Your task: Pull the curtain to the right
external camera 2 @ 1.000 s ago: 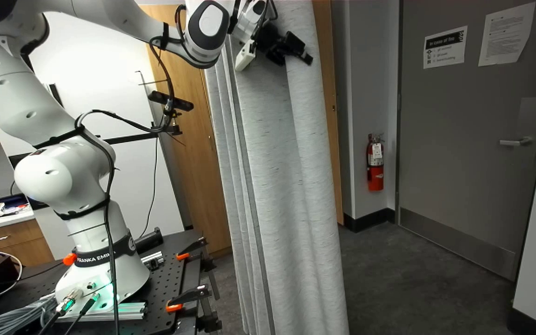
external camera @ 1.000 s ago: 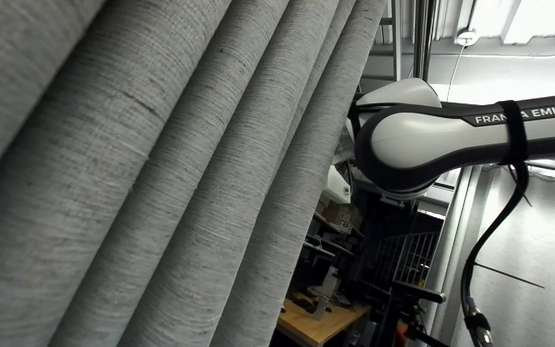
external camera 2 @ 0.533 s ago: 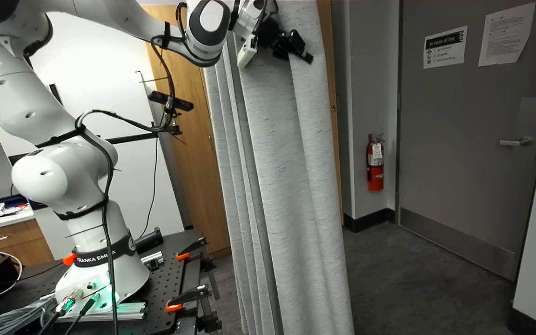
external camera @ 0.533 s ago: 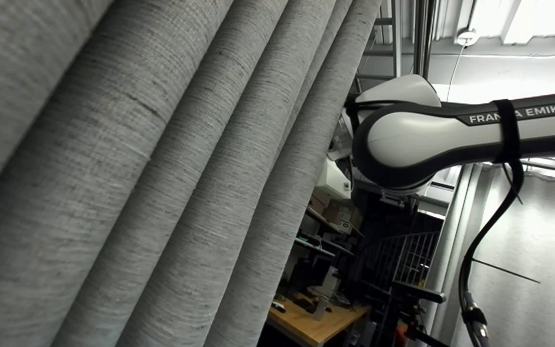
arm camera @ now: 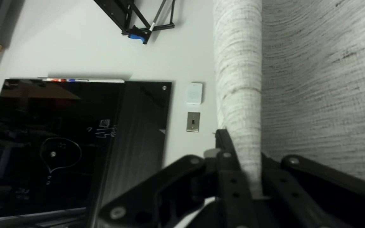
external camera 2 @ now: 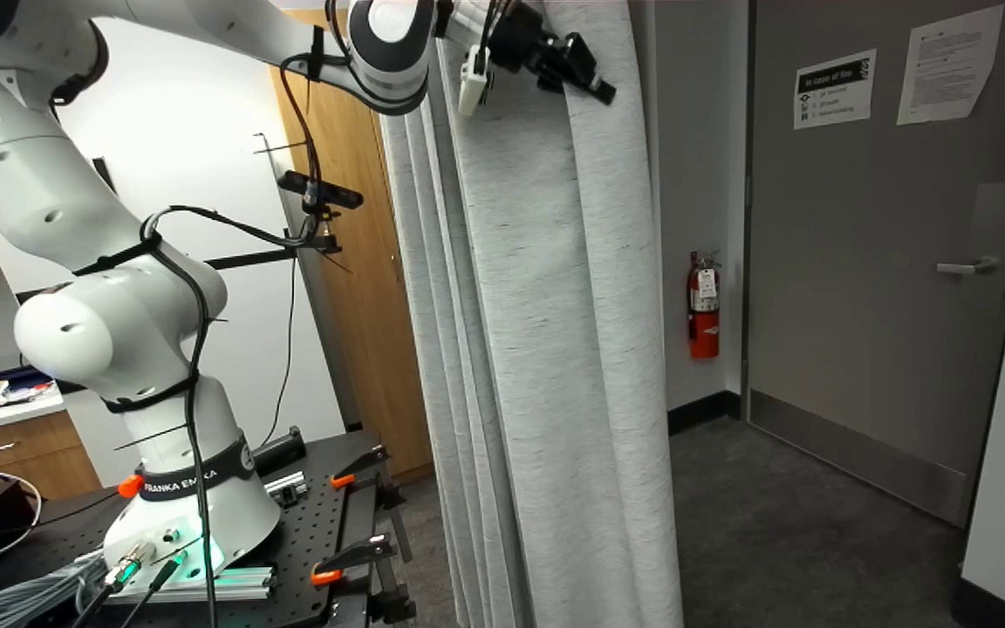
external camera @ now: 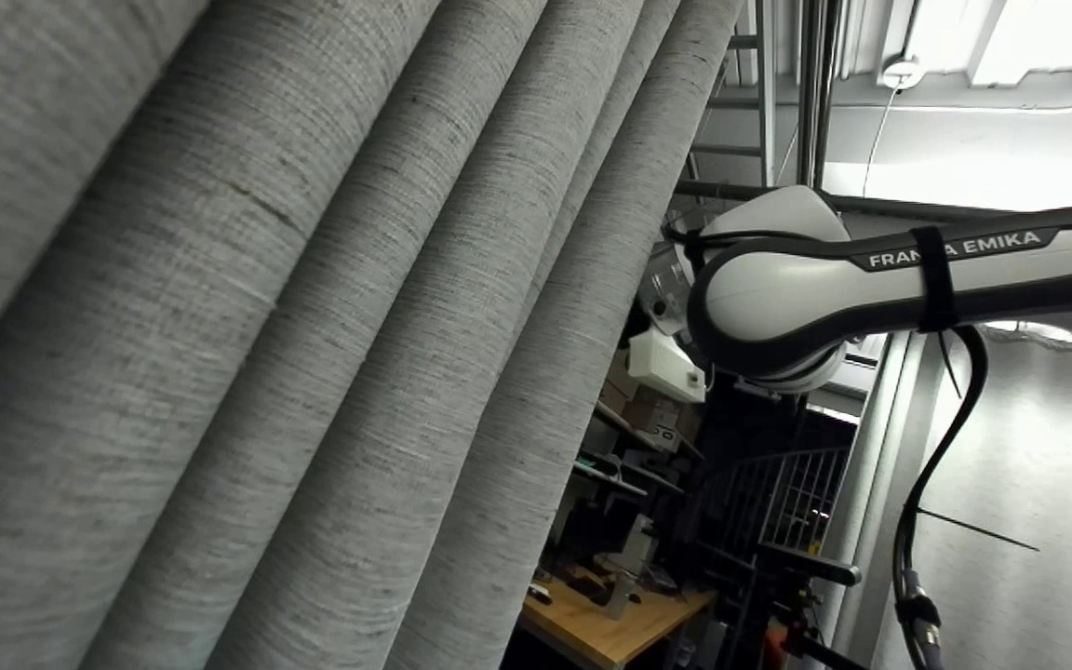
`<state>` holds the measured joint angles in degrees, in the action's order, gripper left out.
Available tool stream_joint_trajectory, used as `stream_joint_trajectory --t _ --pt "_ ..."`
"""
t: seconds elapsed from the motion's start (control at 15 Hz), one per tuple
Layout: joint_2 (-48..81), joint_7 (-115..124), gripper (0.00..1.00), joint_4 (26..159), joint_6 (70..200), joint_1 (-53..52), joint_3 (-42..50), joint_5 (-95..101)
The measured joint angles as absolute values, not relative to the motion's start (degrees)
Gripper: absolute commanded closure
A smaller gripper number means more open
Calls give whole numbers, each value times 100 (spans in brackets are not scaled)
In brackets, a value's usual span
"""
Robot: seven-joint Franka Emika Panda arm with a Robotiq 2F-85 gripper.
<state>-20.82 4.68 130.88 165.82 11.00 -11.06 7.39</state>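
1. Room: I noted a grey door [external camera 2: 860, 349] with two paper notices [external camera 2: 834, 87] on its upper part, a red fire extinguisher [external camera 2: 703, 314] mounted to the left of it, and a dark floor [external camera 2: 799, 541].
2. Mounting: a white robot arm [external camera 2: 123, 327] stood on a black perforated bench [external camera 2: 315, 497]; two orange-tipped clamps [external camera 2: 358, 554] sat along one edge.
3. Curtain: the heather-grey curtain [external camera 2: 546, 288] hung in long folds between the base of the robot arm and the door in an exterior view, its lower end running past the bottom of that view.
4. Gripper: the black gripper [arm camera: 243, 148] was positioned high on the visible length of the curtain. Its two fingers [arm camera: 230, 167] stood one to each side of a narrow roll of the fabric and were clamped on it, as the wrist view showed. Whether that roll was the hem or an inner fold, I could not tell.
5. Beyond, in the wrist view: a white wall [arm camera: 182, 57] carried a black board [arm camera: 84, 129] with pale handwritten marks, a ledge [arm camera: 106, 80] holding markers [arm camera: 59, 80], and a metal switch plate [arm camera: 193, 122].
6. Folds: in an exterior view they ran broad and diagonal across the left portion, the robot arm extended from the right, and the curtain hid the gripper. A wooden desk [external camera: 615, 636] stood in the background.
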Motion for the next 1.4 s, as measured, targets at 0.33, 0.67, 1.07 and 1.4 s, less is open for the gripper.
stream_joint_trajectory --t 0.33,0.67,1.07,1.4 --pt "-2228 555 100 13072 16582 1702 -404 696" --pt "-2393 573 100 12967 16541 2158 699 688" --pt "-2392 555 100 12752 16543 2451 1935 373" --pt "-2198 567 100 12518 16541 2451 2302 -16"
